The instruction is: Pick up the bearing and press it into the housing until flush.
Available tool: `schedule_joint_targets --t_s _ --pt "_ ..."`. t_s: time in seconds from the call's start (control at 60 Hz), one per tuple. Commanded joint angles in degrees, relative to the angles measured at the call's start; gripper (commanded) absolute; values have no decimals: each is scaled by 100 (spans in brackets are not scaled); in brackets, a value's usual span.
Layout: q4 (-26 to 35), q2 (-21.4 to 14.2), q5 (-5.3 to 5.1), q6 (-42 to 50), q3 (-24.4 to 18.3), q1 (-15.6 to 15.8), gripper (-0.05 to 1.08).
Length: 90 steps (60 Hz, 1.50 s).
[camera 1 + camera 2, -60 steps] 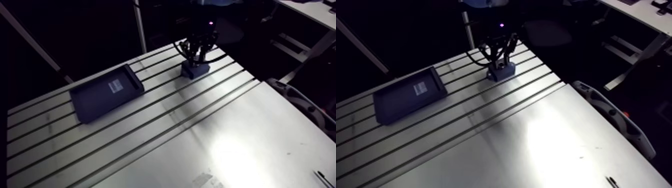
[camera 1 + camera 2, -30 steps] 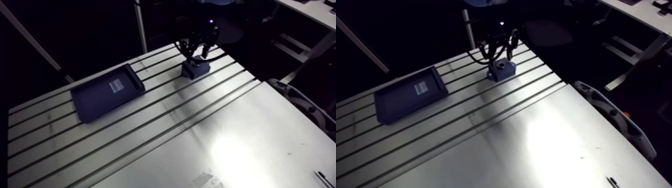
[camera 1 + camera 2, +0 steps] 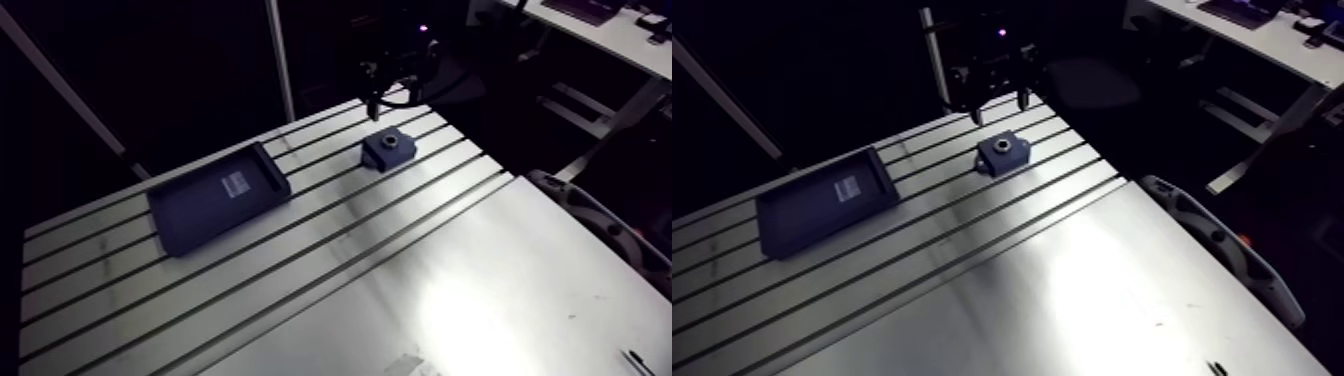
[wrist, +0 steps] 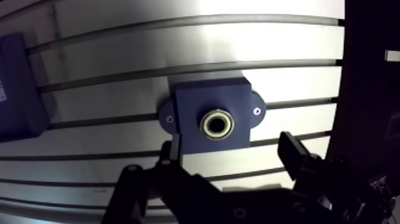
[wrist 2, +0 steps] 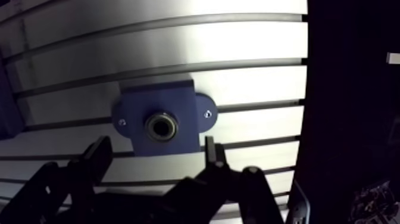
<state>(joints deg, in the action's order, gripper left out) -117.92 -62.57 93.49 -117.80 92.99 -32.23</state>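
The dark blue housing (image 3: 388, 147) rests on the slotted table (image 3: 480, 290) toward its far edge. In the wrist view a metal bearing (image 4: 217, 124) sits in the bore of the housing (image 4: 202, 98), and its ring stands proud of the top face. My gripper (image 4: 229, 149) hangs above the housing and is open, with one finger on each side and nothing between them. It touches neither the housing nor the bearing. In the arm view the gripper (image 3: 1000, 105) is small and dark, raised just behind the housing.
A flat dark blue tray (image 3: 215, 195) with a white label lies on the table left of the housing, and its corner (image 4: 18, 89) shows in the wrist view. The table's far edge runs just behind the housing.
The gripper was down on the housing earlier. It has since opened and lifted clear, leaving the bearing sitting in the bore. The camera has shifted a little with the arm.
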Motion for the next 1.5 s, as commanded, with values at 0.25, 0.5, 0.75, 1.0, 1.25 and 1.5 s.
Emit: schedule_joint_targets --t_s 0.25,0.5,0.75,1.0,1.25,1.5 --pt "329 13 -134 -55 -49 -3 108" --pt "231 22 -132 -200 36 -11 108" --pt "-6 31 -134 -396 187 -29 108" --pt "-56 136 -143 -661 241 -39 108" --pt "-253 189 -143 -671 259 -39 108" --pt "-254 206 -143 -671 250 -39 108"
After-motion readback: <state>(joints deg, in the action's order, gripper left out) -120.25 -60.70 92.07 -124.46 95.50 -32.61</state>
